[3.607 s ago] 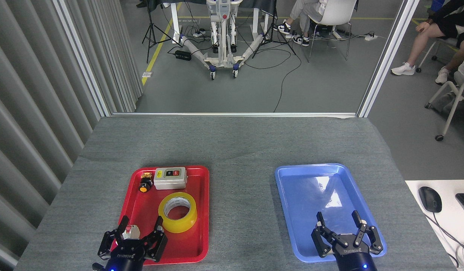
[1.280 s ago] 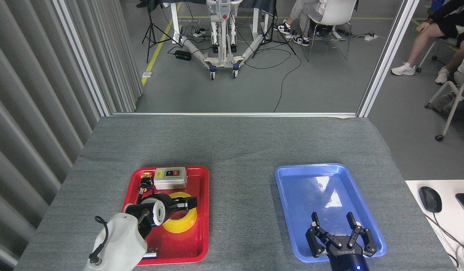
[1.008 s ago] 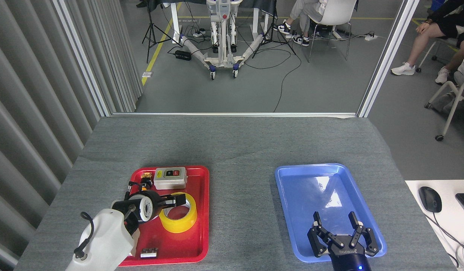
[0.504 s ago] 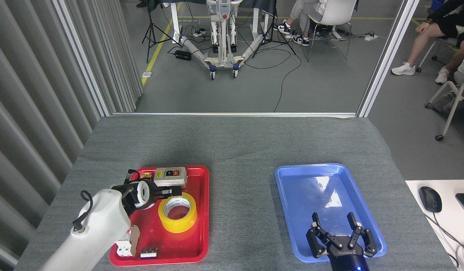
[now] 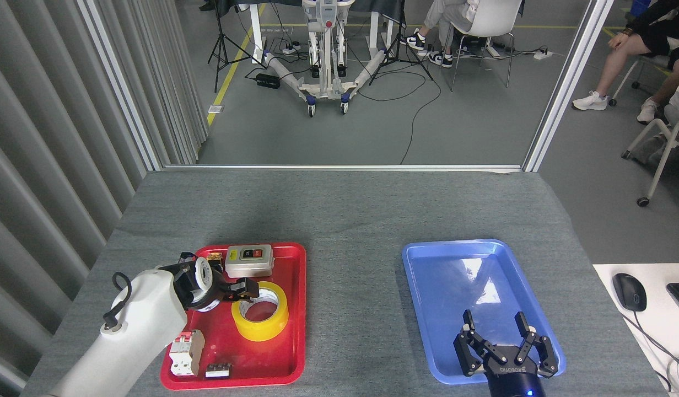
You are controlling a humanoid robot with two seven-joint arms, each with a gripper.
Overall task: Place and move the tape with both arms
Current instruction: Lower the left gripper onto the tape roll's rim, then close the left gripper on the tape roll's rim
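The tape lies flat in the red tray, just right of the left gripper, whose jaw opening I cannot tell; right gripper spread wide, empty, over the blue tray.

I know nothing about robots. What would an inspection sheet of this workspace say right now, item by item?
Surface: grey table carrying a red tray and an empty blue tray.
Job's things: yellow tape lying flat in the red tray.
Clutter: switch box, breaker and a small black part, all in the red tray.
Grippers: left tool at the tape's far-left rim, grip unclear; right tool open over the blue tray's near end.
Cables: loose on the floor beyond the table.
Surroundings: seated people, a mouse on a side desk.
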